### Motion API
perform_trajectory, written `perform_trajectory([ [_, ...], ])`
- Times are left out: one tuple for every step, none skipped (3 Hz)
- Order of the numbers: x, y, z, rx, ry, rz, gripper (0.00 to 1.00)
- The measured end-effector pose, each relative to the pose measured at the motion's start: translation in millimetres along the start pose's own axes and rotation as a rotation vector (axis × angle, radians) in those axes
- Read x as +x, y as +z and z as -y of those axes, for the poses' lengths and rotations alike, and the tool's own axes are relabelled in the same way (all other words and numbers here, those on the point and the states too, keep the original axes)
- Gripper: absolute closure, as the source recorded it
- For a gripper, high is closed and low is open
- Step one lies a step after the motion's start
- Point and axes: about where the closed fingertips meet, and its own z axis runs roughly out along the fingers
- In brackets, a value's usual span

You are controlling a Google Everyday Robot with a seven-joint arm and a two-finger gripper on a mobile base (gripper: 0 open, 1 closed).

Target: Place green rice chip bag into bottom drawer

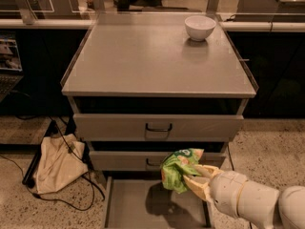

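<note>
Tool (189, 172) clamped on bag (175, 170), hanging over open bottom drawer (133, 202); floor lies straight below, slightly left.

Green rice chip bag (177, 170): small crumpled bright-green foil packet with white and orange print, pinched between the fingers of the gripper (189, 174), hanging above the right part of the drawer tray.
Bottom drawer (127, 205): lowest grey metal drawer, pulled out toward the near side; shallow tray, flat floor, low side walls.
</note>
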Motion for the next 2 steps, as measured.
perform_trajectory([
  [35,18,-1,-0.033,0.033,0.021,1.00],
  [93,45,-4,-0.120,0.064,0.034,1.00],
])
